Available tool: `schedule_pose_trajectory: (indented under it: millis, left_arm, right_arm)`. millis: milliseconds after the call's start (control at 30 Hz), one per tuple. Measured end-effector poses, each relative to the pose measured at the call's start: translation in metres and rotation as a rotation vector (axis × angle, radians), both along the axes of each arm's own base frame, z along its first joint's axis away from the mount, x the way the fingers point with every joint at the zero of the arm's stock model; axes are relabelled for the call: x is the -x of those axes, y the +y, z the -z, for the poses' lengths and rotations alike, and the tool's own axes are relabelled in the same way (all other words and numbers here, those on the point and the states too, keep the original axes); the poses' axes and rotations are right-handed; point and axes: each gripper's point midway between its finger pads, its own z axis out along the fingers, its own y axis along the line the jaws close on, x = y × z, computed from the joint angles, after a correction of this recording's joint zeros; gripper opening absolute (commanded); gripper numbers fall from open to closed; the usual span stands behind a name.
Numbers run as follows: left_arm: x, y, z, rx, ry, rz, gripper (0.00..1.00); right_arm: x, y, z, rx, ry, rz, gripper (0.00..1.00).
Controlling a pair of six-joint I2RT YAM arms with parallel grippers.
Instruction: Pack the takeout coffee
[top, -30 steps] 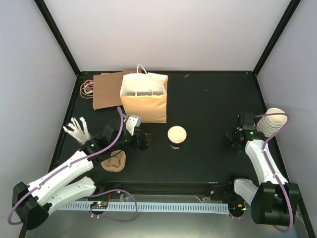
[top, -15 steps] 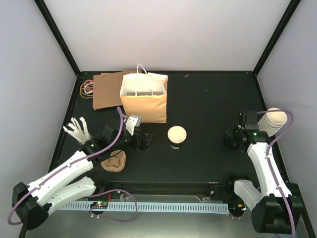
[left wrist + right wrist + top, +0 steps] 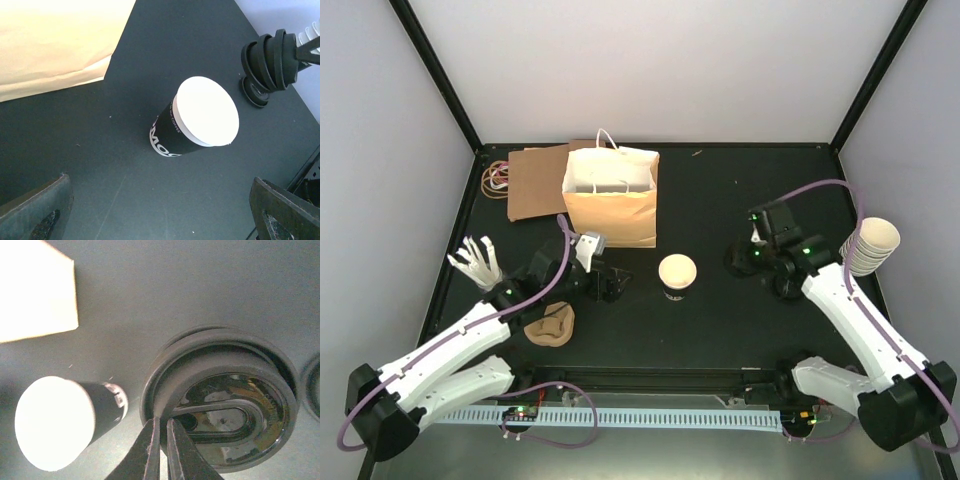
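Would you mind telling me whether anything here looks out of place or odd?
The right tool pinches the rim of what looks like several nested black lids rather than one, to the right of the coffee cup. Nothing looks spilled, and the cup stands upright.

Overhead light falls even and bright on the matte worktop; the coffee cup throws only a faint, soft shadow. In both wrist views the cup's top is blown white, like the paper bag up-left of it. Right of it the black lid carries mirror glare; the right gripper blurs near the lens.
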Motion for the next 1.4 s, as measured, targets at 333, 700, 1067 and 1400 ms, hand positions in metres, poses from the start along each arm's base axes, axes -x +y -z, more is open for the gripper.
schedule_pose_trajectory:
  millis: [333,700,1067,1400]
  left_arm:
    - [-0.006,-0.005,0.020,-0.021,0.094,-0.020,0.99]
    - [-0.012,-0.016,0.015,-0.004,0.129,-0.001,0.99]
    - [-0.011,-0.017,0.012,0.000,0.132,0.004,0.99]
    - [-0.009,-0.014,0.003,0.017,0.111,0.004,0.99]
  right_arm:
    - [0.027,0.069,-0.010,0.023,0.029,-0.292,0.07]
    - [0.029,0.060,-0.019,0.110,0.013,-0.296,0.07]
    - [0.025,-0.016,0.045,0.171,0.114,-0.051,0.05]
    - [0.016,-0.004,0.084,0.131,0.184,-0.065,0.06]
